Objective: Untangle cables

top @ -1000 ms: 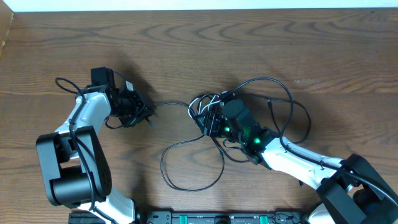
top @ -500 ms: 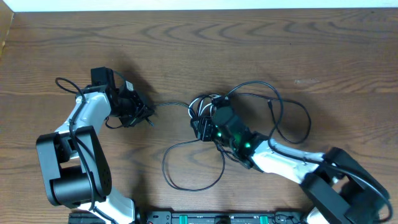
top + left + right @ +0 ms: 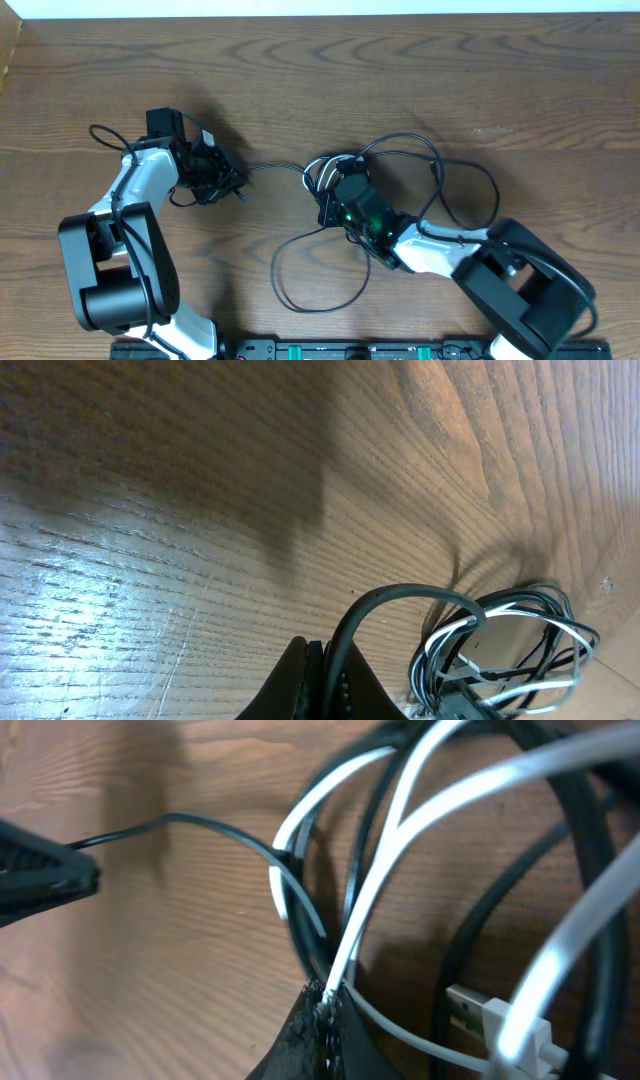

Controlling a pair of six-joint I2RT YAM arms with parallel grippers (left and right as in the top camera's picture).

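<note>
Right wrist view: the right gripper (image 3: 325, 1015) is pinched closed on the white cable (image 3: 400, 910) inside the tangle, with a blurred plug beside it. In the left wrist view, the left gripper (image 3: 325, 670) is clamped on the black cable (image 3: 400, 595). Only overhead shows slack looping across the table (image 3: 500, 80); the arm hides the pinch.

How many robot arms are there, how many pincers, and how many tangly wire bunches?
Robot arms: 2, the left arm and the right arm
Pincers: 2, the left pincer and the right pincer
Wire bunches: 1, the cable tangle
Total: 5
</note>
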